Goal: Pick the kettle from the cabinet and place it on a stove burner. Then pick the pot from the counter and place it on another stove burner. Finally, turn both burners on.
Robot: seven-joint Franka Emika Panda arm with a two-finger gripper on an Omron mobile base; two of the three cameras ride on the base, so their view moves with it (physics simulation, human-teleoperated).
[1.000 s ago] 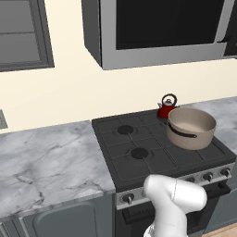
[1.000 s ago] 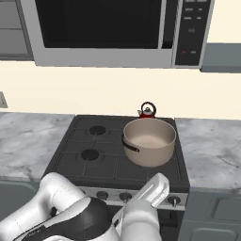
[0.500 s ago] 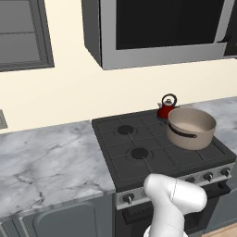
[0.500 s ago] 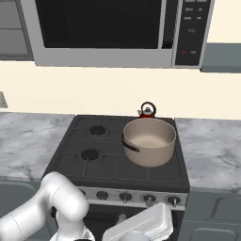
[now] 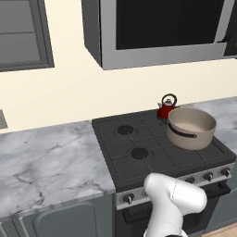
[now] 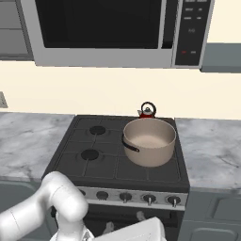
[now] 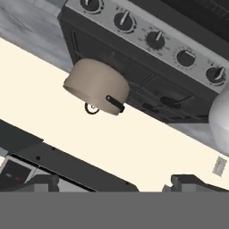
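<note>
The beige pot [image 5: 190, 127] [image 6: 149, 141] sits on the front right burner of the black cooktop [image 5: 152, 143]. Right behind it stands the small red kettle [image 5: 167, 107] [image 6: 147, 111] on the rear right burner. The two left burners [image 5: 139, 153] [image 6: 89, 154] are bare. My arm [image 6: 61, 207] is folded low in front of the stove. In the rolled hand view my gripper [image 7: 115, 183] is open and holds nothing, and it faces the silver knobs [image 7: 155, 39], the pot [image 7: 96, 86] and the kettle's loop handle [image 7: 91, 108] from a distance.
A row of silver knobs [image 6: 149, 198] lines the stove front. The microwave [image 6: 108, 28] hangs over the cooktop, with a grey cabinet slab [image 6: 221, 57] to its right. Marble counter [image 5: 46, 157] [image 6: 212, 150] runs on both sides of the stove.
My arm has swung down lower in front of the stove, uncovering the knob row in the right base view. Pot and kettle have not moved.
</note>
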